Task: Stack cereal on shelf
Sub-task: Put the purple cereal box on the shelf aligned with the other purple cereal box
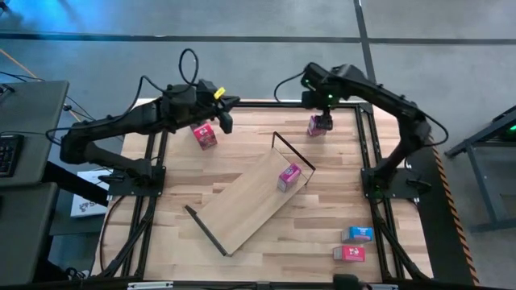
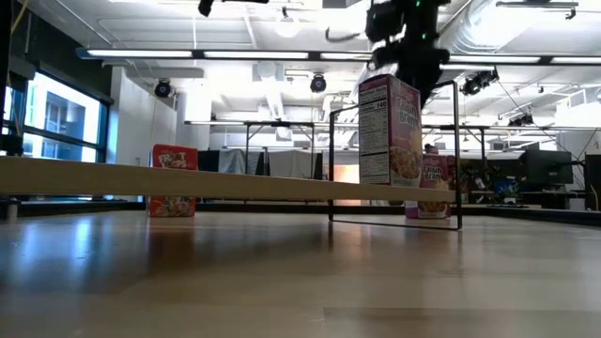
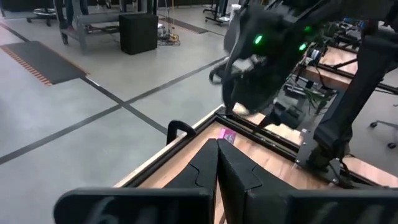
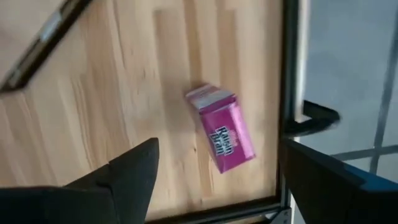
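Butcher-block tabletop [image 1: 322, 234], perhaps workshop beyond.

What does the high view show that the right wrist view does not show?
Only the high view shows the shelf with a pink box on it, a red box by the left gripper, and two boxes lying near the table's front right corner. Only the right wrist view shows the right gripper's fingers spread wide. Both show the pink box under the right gripper.

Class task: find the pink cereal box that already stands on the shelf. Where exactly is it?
In the high view, the pink cereal box stands upright on the shelf, near its far end's black wire frame, right of the table's centre.
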Controlling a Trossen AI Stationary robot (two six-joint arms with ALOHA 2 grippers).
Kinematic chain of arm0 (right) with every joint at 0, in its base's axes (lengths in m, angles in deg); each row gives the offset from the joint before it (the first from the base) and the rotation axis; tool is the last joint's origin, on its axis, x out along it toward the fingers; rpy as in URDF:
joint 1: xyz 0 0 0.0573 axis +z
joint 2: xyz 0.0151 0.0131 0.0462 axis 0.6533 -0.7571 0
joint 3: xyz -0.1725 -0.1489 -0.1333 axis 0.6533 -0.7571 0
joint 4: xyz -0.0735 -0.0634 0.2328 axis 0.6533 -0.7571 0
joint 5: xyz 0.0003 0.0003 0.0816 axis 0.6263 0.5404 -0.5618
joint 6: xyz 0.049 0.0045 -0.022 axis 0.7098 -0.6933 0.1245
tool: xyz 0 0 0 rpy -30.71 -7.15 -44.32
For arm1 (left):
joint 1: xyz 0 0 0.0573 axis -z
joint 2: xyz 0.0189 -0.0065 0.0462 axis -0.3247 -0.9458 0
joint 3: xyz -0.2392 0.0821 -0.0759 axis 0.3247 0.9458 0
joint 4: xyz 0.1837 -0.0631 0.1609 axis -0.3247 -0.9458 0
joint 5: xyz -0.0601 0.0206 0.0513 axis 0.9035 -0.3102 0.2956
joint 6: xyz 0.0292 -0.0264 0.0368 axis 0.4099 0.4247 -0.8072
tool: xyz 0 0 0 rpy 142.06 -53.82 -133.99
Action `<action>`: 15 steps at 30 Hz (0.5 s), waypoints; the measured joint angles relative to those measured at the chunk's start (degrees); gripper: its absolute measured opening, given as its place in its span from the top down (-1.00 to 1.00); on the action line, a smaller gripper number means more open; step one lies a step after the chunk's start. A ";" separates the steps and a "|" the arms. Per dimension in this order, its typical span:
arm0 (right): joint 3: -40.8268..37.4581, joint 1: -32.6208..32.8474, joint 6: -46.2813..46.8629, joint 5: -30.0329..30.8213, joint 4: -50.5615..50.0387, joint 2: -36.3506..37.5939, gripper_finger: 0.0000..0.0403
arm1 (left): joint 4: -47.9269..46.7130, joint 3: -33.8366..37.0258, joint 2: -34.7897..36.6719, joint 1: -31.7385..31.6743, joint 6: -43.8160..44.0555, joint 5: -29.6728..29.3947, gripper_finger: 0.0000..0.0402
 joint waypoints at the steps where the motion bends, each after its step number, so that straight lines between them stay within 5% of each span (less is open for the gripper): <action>1: -0.61 -0.19 -1.38 0.07 -0.20 -0.64 -0.51 | 0.07 0.00 0.08 -0.02 -0.02 0.00 1.00; 15: -12.21 -0.65 -14.20 5.49 7.97 -2.79 -0.51 | 0.26 0.04 -0.27 -0.02 -0.04 0.07 1.00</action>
